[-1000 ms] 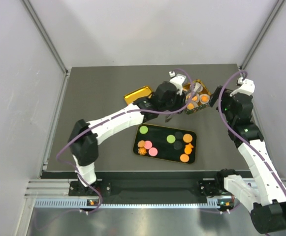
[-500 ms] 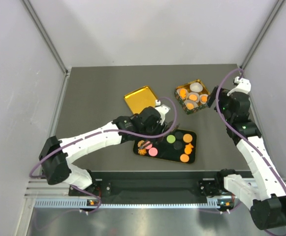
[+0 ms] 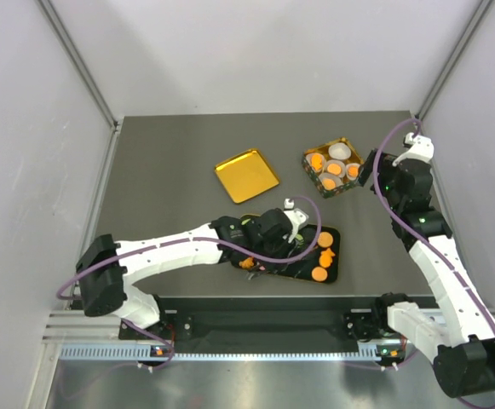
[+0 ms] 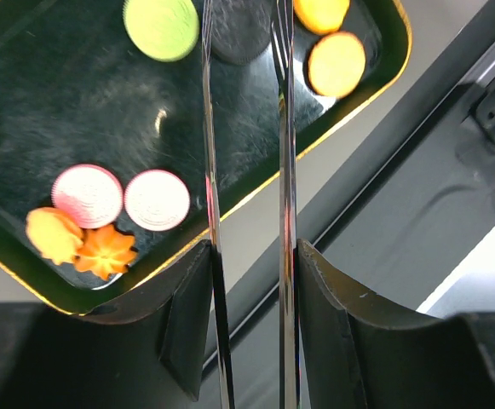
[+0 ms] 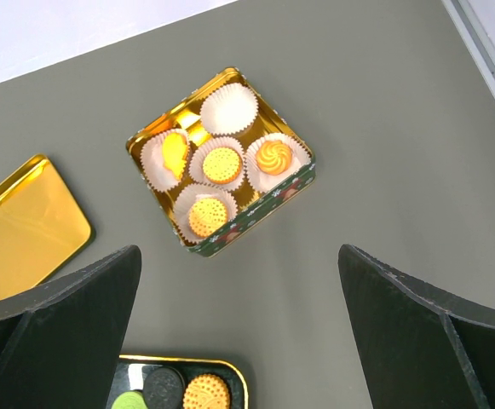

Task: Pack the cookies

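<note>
1. Reaching over the black tray (image 4: 77, 94), the left gripper (image 4: 241, 19) holds its two thin blades parallel with a narrow gap, and nothing shows pinched between them.
2. That tray lies close to the near edge of the table (image 3: 170, 145). In the left wrist view its gold rim runs just beside that edge, with the metal rail beyond.
3. Loose cookies (image 4: 157, 199) lie flat in the tray: two pink discs touching, two orange flowers by the near corner, a green disc, and orange discs near the far corner.
4. The right gripper (image 5: 238, 256) is spread wide and empty, near the square tin (image 5: 260, 215); bare table shows around the tin on every side.
5. Four of the tin's white paper cups (image 5: 228, 109) hold an orange cookie each, and one cup is bare.
6. The gold square tray (image 3: 246, 175) lies apart from both the tin and the black tray, with open table to its left and beyond.
7. The blade tips run off the top of the left wrist view, framing a dark disc (image 4: 238, 34); I cannot tell whether they touch it.
8. From above, the left arm hides the middle of the black tray.
</note>
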### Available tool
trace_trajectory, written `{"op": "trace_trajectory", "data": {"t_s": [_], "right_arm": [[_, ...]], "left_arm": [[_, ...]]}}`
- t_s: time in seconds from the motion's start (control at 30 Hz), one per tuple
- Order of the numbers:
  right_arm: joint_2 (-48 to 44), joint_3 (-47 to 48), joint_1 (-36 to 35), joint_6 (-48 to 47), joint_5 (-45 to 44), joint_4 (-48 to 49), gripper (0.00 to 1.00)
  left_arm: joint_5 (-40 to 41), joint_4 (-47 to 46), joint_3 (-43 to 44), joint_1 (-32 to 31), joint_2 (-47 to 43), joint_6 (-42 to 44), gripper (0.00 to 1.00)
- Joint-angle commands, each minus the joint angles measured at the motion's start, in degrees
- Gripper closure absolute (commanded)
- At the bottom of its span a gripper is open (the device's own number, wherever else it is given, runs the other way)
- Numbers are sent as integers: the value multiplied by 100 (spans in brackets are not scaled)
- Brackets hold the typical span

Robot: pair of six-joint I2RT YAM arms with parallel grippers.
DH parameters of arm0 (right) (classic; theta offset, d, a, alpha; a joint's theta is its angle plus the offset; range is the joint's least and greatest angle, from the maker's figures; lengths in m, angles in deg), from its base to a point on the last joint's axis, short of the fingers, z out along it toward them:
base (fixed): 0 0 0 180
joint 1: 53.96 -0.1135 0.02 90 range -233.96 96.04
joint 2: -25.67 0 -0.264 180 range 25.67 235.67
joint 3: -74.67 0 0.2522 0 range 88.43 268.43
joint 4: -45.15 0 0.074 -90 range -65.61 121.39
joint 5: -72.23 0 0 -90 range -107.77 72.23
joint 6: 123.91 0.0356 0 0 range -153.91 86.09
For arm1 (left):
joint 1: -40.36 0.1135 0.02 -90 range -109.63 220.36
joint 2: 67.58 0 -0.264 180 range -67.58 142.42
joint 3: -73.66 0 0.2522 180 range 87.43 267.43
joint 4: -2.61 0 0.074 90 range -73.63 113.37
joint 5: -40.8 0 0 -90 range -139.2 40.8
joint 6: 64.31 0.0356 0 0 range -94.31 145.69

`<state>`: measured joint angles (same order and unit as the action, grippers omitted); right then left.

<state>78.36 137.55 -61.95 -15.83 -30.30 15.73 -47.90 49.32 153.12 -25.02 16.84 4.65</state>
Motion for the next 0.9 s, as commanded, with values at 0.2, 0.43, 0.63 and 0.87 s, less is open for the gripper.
{"op": "trace_trajectory", "data": {"t_s": [0.2,0.43,0.63,0.87], "right_arm": [[-74,27,87,2,32,195,0],[-92,27,78,-7,58,204,0],[-83,27,78,-7,67,195,0],[-92,18,87,-16,58,195,0]], "left_arm": [[116,115,453,-220,426,21,53],[300,229,594,-264,523,47,53],[538,291,620,-273,514,38,53],[521,300,638,-308,531,65,53]]}}
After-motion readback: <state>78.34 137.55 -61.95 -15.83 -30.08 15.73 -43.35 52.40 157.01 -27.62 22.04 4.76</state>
